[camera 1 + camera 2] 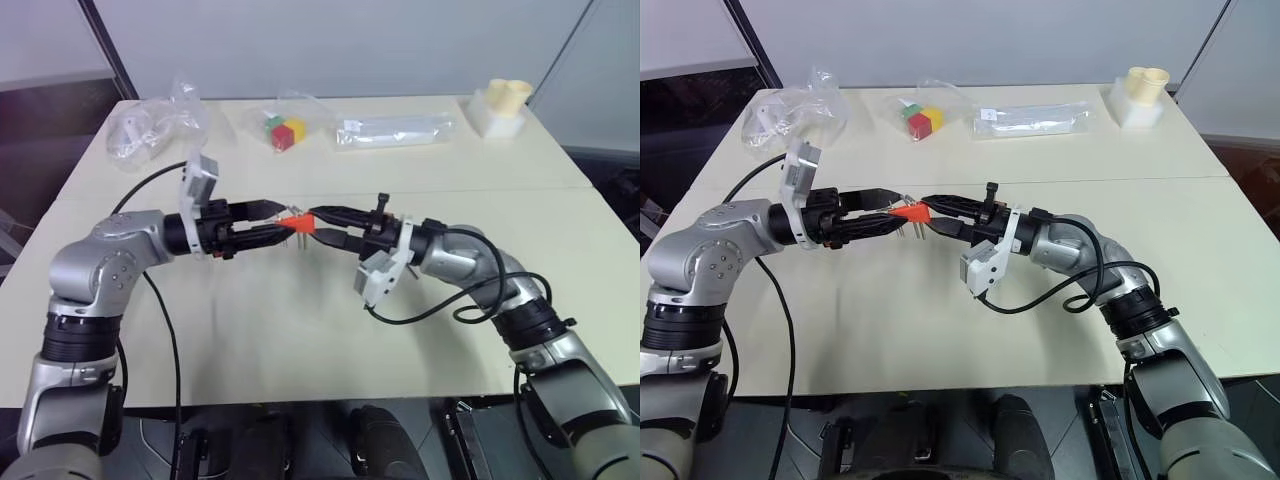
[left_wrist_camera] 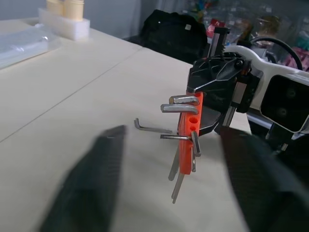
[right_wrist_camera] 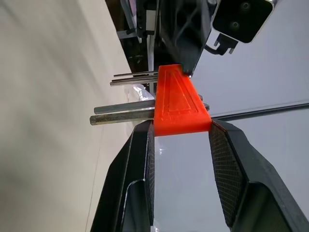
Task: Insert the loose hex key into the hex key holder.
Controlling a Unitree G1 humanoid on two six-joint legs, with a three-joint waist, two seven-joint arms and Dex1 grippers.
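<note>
While the two arms meet above the middle of the tabletop (image 1: 300, 340), the right gripper (image 3: 181, 133) has its fingers clamped on the wide end of the orange hex key holder (image 3: 179, 104), which is held in the air. Grey keys stick out of the holder's side. One thin L-shaped hex key (image 2: 152, 128) sits partly pushed into a hole of the holder. The left gripper (image 1: 283, 222) faces the holder, fingers apart and just beside it, touching nothing clearly.

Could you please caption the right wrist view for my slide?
Right gripper clamps the orange hex key holder, grey keys protruding sideways.
</note>
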